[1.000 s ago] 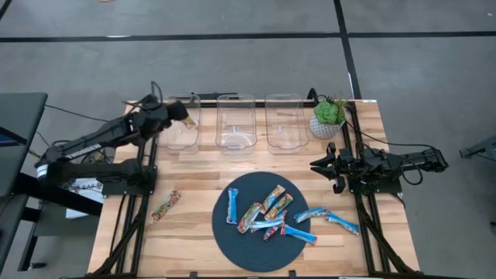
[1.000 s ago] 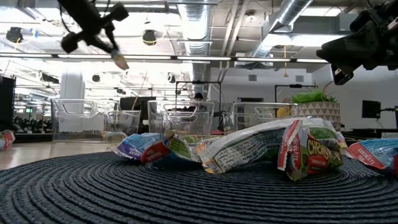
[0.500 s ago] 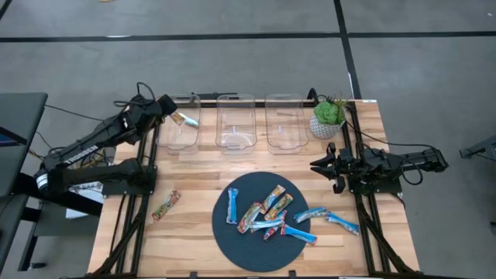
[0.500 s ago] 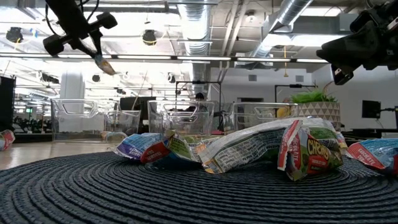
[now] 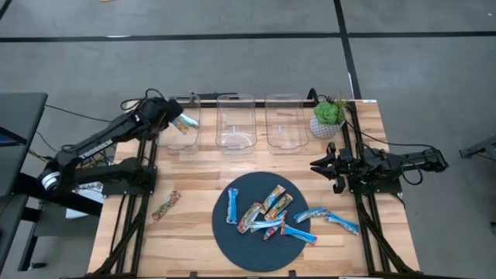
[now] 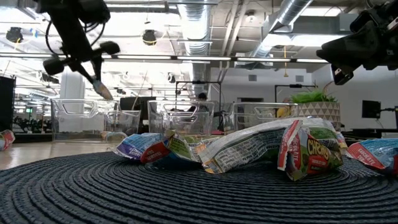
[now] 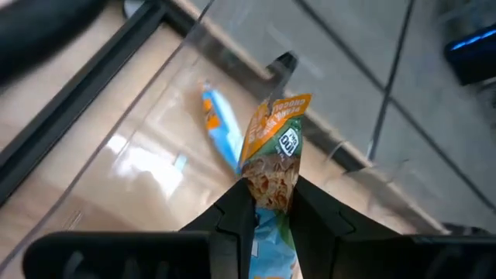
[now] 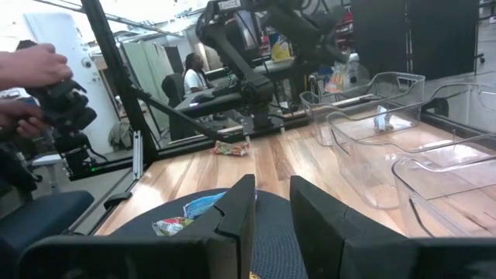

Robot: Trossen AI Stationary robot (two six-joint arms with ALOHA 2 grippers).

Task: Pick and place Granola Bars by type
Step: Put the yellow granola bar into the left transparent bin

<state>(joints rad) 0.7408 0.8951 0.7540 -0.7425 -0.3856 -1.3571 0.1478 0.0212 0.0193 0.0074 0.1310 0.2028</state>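
The left wrist view shows a blue bar [image 7: 219, 126] inside the bin [image 7: 155, 116].

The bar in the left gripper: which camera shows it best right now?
The left wrist view: the bar fills the frame, pinched between the left gripper fingers above the leftmost bin. The high view shows it small over that bin; the low view shows only its thin edge; the right wrist view barely shows it.

Two dark jointed arms, left [image 5: 105, 143] and right [image 5: 387, 164], carry black cables and blunt dark fingers [image 8: 236, 213].
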